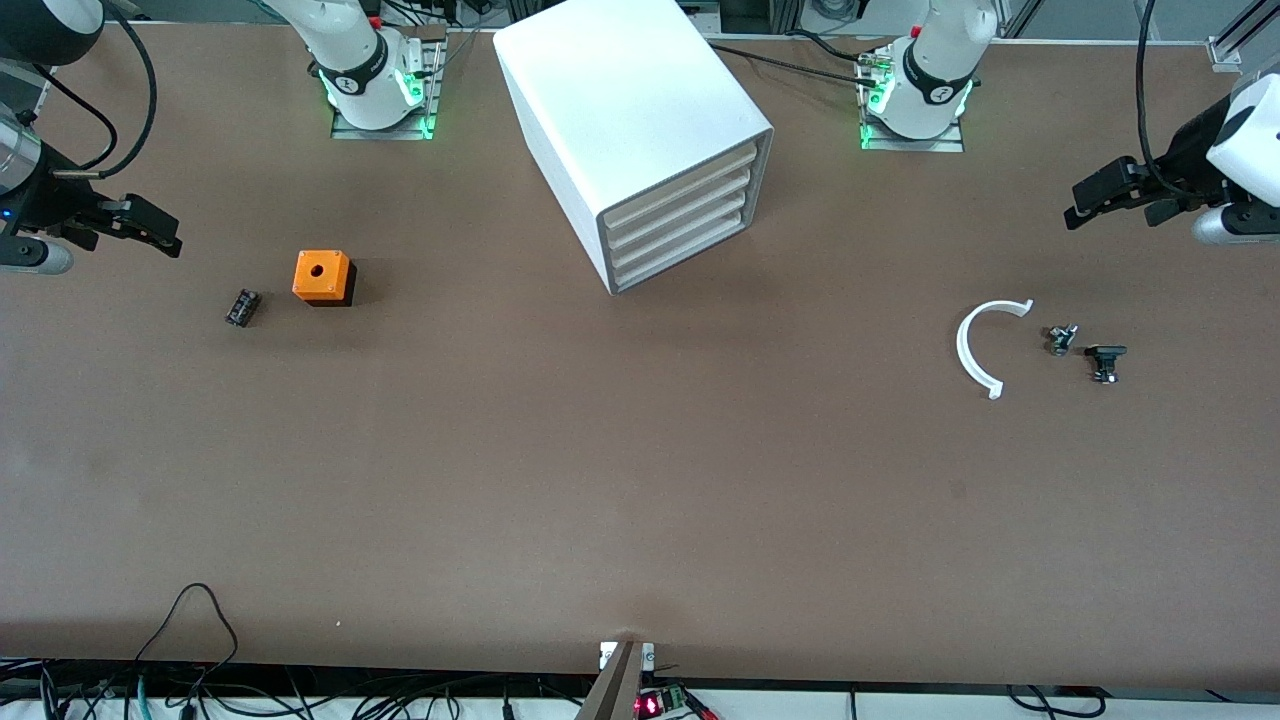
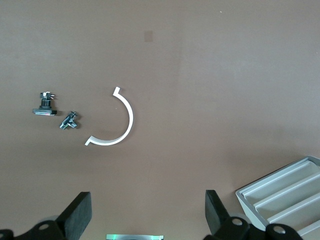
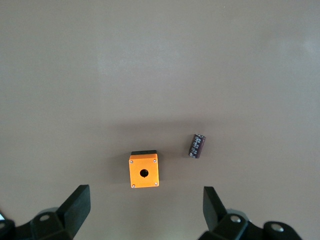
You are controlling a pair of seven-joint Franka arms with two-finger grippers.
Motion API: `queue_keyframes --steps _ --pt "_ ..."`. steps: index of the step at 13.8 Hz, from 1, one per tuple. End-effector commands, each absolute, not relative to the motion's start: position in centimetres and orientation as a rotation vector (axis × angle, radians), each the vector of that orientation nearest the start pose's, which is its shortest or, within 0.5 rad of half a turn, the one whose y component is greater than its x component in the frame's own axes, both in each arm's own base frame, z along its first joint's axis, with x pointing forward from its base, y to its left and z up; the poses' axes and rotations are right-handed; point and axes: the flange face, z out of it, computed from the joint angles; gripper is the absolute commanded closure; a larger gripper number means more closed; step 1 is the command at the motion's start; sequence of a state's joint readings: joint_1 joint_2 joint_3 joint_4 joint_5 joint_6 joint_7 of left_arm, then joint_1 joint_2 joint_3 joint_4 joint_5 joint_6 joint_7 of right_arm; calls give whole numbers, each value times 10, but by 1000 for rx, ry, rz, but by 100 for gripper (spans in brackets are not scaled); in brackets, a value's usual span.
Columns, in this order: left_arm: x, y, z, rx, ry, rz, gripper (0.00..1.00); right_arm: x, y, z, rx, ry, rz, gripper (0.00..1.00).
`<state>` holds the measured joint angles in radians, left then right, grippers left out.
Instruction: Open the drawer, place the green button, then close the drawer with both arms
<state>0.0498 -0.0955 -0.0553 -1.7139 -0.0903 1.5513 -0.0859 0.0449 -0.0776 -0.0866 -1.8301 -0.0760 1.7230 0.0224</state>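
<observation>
Your left gripper [image 1: 1100, 198] hangs spread at frame right edge, empty. Right gripper [image 1: 140, 228] hangs spread at left edge, empty. All drawers of the cabinet [image 1: 640, 140], upper centre, are closed.

Four shut cream-fronted drawers [image 1: 690, 222] stacked in white cabinet [image 1: 630, 110] between the arms' bases.

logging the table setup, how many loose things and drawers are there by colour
orange: 1, the cube with a hole
white: 1, the curved strip
black or dark: 3, the small cylinder and two small parts
cream-fronted drawers: 4, stacked in the white cabinet, top one
total: 9
</observation>
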Motion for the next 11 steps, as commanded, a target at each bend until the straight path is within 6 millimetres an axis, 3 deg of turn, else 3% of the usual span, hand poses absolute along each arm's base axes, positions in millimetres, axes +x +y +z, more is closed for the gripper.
queue_keyframes --steps 1,4,8,11 --pt "524 -39 611 -3215 -32 129 0 527 -31 560 -3189 59 34 0" --pt "540 -39 605 -3218 -30 127 0 527 -31 560 -3189 59 36 0" --pt "542 -51 603 -3216 5 116 0 527 -31 559 -3189 59 39 0" --pt "542 -46 602 -3217 -10 118 0 527 -31 560 -3189 59 36 0"
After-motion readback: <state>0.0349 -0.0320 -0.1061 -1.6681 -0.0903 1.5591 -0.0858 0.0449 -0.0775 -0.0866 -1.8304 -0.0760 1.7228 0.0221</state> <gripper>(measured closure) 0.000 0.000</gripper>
